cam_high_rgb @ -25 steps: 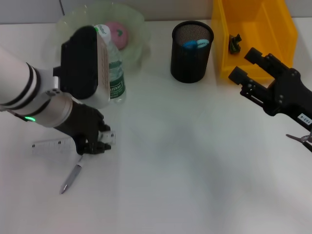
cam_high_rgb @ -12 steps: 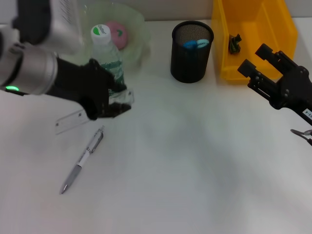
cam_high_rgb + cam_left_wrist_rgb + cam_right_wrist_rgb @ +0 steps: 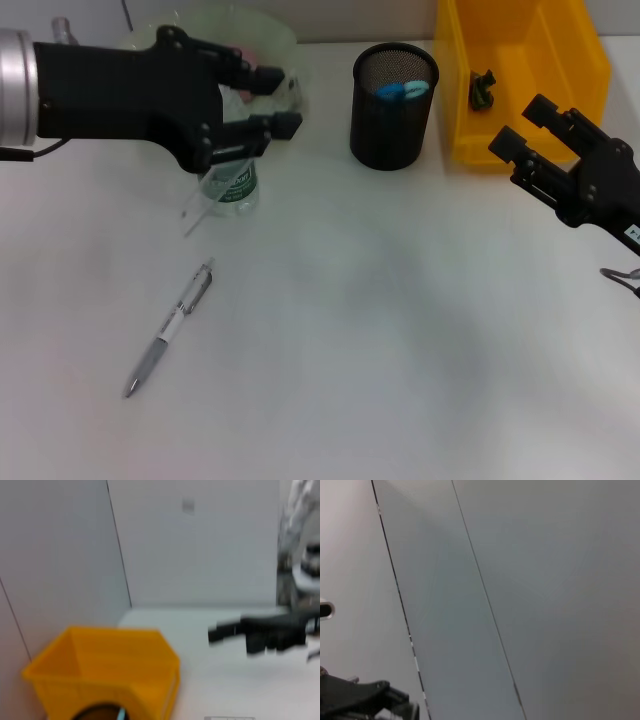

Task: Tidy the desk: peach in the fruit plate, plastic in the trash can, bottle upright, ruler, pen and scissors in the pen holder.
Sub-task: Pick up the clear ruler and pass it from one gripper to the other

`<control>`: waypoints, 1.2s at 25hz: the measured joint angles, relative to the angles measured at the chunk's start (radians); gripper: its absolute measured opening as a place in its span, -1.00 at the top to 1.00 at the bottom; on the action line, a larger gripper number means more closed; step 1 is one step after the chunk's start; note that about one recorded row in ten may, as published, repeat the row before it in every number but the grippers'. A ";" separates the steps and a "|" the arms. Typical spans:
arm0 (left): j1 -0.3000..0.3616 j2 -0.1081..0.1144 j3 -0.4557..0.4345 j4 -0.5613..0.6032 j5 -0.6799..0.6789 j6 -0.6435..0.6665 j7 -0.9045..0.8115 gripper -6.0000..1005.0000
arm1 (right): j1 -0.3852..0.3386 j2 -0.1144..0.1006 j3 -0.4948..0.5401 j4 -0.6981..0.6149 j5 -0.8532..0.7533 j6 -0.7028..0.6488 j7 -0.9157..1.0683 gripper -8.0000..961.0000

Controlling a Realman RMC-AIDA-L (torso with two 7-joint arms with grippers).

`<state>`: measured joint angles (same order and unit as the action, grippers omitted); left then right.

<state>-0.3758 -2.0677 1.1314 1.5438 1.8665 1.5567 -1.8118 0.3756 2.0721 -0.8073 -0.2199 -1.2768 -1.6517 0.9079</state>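
Nearest the robot, the pen (image 3: 168, 330) is lying on the white desk (image 3: 400, 330), its long axis running diagonally, with the dark tip pointing toward the near left and the other end toward the far right.

Farther in, the left gripper (image 3: 262, 108) is hovering above the desk on the left, its fingers closed on the transparent ruler (image 3: 200, 212). The ruler is sloping down from the fingers toward the near left, its free end hanging just in front of the bottle (image 3: 233, 185). The bottle is standing upright directly beneath the left gripper, which is hiding its cap.

On the right side, the right gripper (image 3: 528, 128) is hanging over the desk with its two fingers spread apart and holding nothing, pointing toward the far left.

Beyond these, the black mesh pen holder (image 3: 394, 92) is standing upright, with blue handles showing inside. The yellow bin (image 3: 520, 70) is sitting just to its right, a small dark item lying inside. At the far left, the fruit plate (image 3: 285, 45) is showing partly behind the left gripper.
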 joint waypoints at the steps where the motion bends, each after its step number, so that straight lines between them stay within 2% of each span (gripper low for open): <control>1: 0.009 0.000 -0.007 -0.008 -0.031 0.000 0.009 0.19 | 0.003 -0.012 -0.003 -0.009 -0.021 -0.007 0.049 -0.57; 2: 0.017 0.000 -0.015 -0.021 -0.069 0.001 0.020 0.19 | 0.003 -0.012 -0.003 -0.009 -0.021 -0.007 0.049 -0.57; 5: 0.034 0.002 -0.035 -0.070 -0.158 0.017 0.048 0.19 | 0.008 -0.033 -0.005 -0.047 -0.097 -0.047 0.110 -0.57; 6: 0.037 0.003 -0.056 -0.120 -0.220 0.052 0.072 0.19 | 0.008 -0.037 -0.005 -0.083 -0.150 -0.082 0.136 -0.57; 8: 0.035 0.003 -0.069 -0.146 -0.247 0.072 0.083 0.19 | 0.009 -0.038 -0.005 -0.106 -0.179 -0.101 0.152 -0.57; 11: 0.015 0.003 -0.115 -0.267 -0.313 0.145 0.123 0.18 | 0.020 -0.039 -0.006 -0.150 -0.237 -0.137 0.197 -0.57; 17: 0.005 0.003 -0.133 -0.359 -0.364 0.177 0.161 0.18 | 0.072 -0.039 -0.015 -0.165 -0.297 -0.197 0.239 -0.57; 25: -0.009 0.000 -0.133 -0.460 -0.400 0.197 0.216 0.17 | 0.130 -0.014 -0.016 -0.189 -0.329 -0.199 0.275 -0.57; 26: -0.012 0.000 -0.131 -0.480 -0.404 0.197 0.231 0.17 | 0.149 -0.003 -0.030 -0.215 -0.334 -0.196 0.312 -0.57; 30: -0.019 0.000 -0.125 -0.520 -0.409 0.197 0.265 0.17 | 0.175 0.005 -0.085 -0.257 -0.342 -0.190 0.356 -0.57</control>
<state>-0.3951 -2.0678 1.0059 1.0235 1.4580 1.7538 -1.5463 0.5505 2.0775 -0.8924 -0.4768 -1.6191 -1.8414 1.2638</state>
